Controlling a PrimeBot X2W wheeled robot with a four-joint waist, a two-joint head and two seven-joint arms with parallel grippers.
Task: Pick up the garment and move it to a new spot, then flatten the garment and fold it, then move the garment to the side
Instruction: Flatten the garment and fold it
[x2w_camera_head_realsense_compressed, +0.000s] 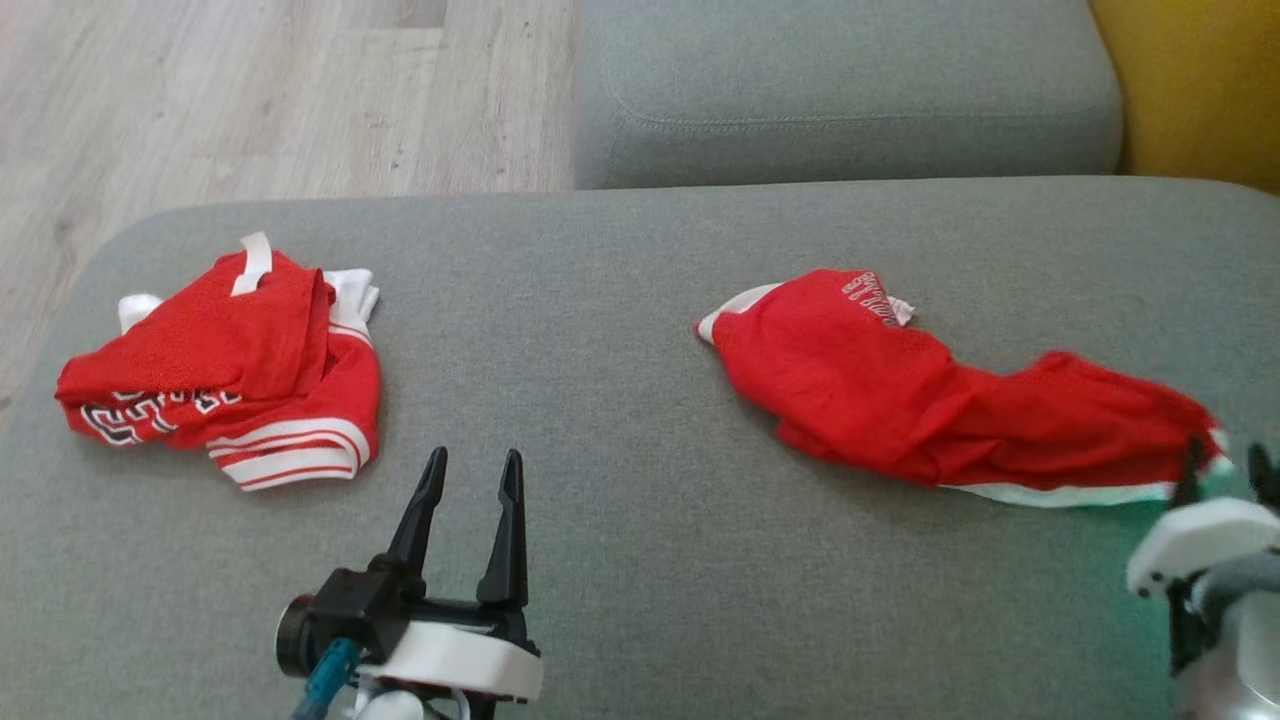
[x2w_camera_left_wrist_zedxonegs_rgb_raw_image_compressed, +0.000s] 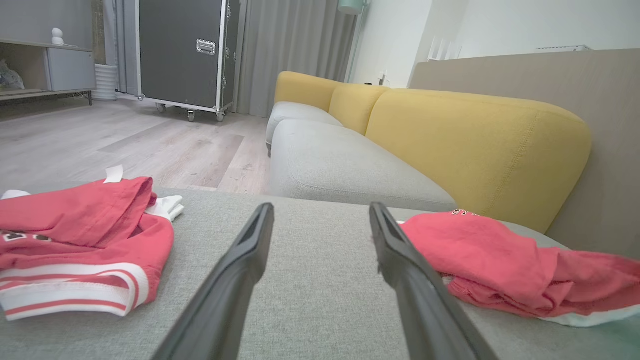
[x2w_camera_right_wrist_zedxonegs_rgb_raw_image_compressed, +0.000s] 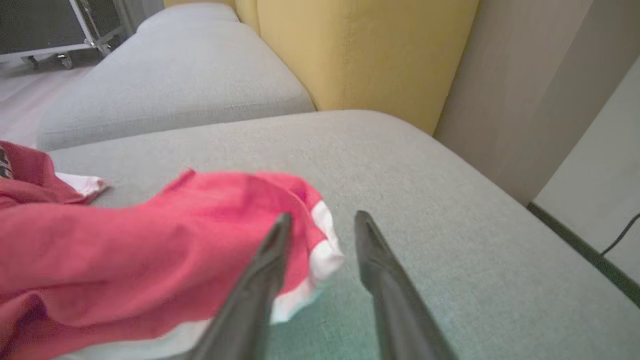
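At the left, one crumpled red jersey with white stripes (x2w_camera_head_realsense_compressed: 230, 370) lies on the grey fabric sofa cushion (x2w_camera_head_realsense_compressed: 620, 500), probably put aside there. The left gripper (x2w_camera_head_realsense_compressed: 475, 460) hovers near it, jaws wide and empty. To the right lies a second red garment with white hem (x2w_camera_head_realsense_compressed: 900, 400), drawn out long; I judge it the one in work. The right gripper (x2w_camera_right_wrist_zedxonegs_rgb_raw_image_compressed: 323, 220) stands at its hem, jaws parted, gripping nothing. Two garments, two grippers.

This looks like a home living room: a grey sofa seat (x2w_camera_left_wrist_zedxonegs_rgb_raw_image_compressed: 330, 165) with yellow back cushions (x2w_camera_left_wrist_zedxonegs_rgb_raw_image_compressed: 475, 145), pale wood-plank floor (x2w_camera_left_wrist_zedxonegs_rgb_raw_image_compressed: 150, 145), long grey curtains (x2w_camera_left_wrist_zedxonegs_rgb_raw_image_compressed: 295, 55) and a low sideboard (x2w_camera_left_wrist_zedxonegs_rgb_raw_image_compressed: 65, 67). A black wheeled flight case (x2w_camera_left_wrist_zedxonegs_rgb_raw_image_compressed: 180, 50) stands by the curtains.
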